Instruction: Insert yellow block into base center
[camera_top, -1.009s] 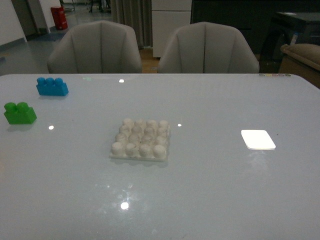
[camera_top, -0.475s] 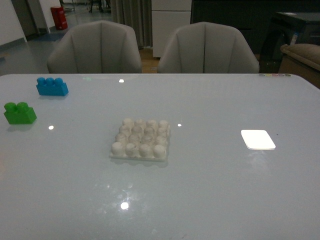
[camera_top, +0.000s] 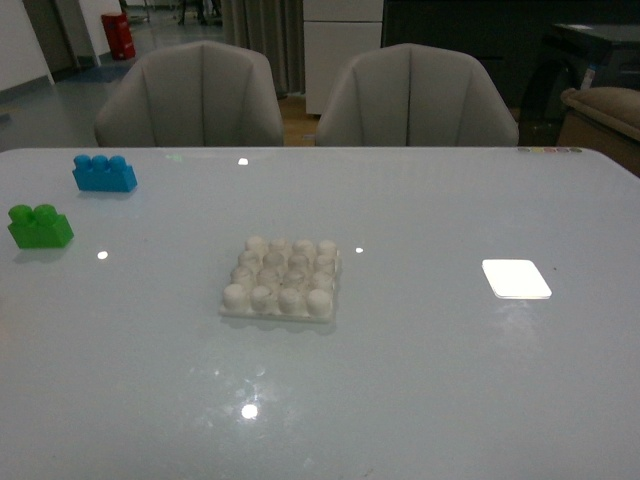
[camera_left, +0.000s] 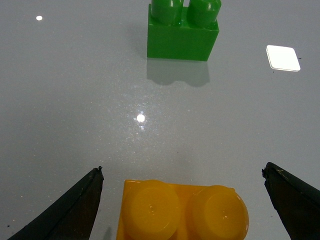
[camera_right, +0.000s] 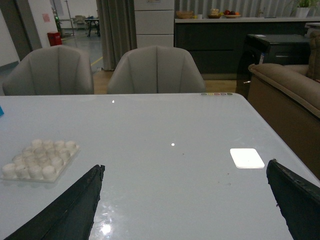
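The yellow block (camera_left: 182, 210) with two round studs lies on the table in the left wrist view, between the open black fingers of my left gripper (camera_left: 182, 172), touching neither. It is out of the front view. The white studded base (camera_top: 281, 277) sits mid-table, also in the right wrist view (camera_right: 39, 160). My right gripper (camera_right: 184, 172) is open and empty above bare table, the base off to one side. Neither arm shows in the front view.
A green two-stud brick (camera_top: 39, 226) and a blue three-stud brick (camera_top: 103, 173) stand at the table's far left. The green brick (camera_left: 182, 30) lies just beyond the yellow block. A white square (camera_top: 516, 279) of reflected ceiling light shows on the right. Two grey chairs stand behind the table.
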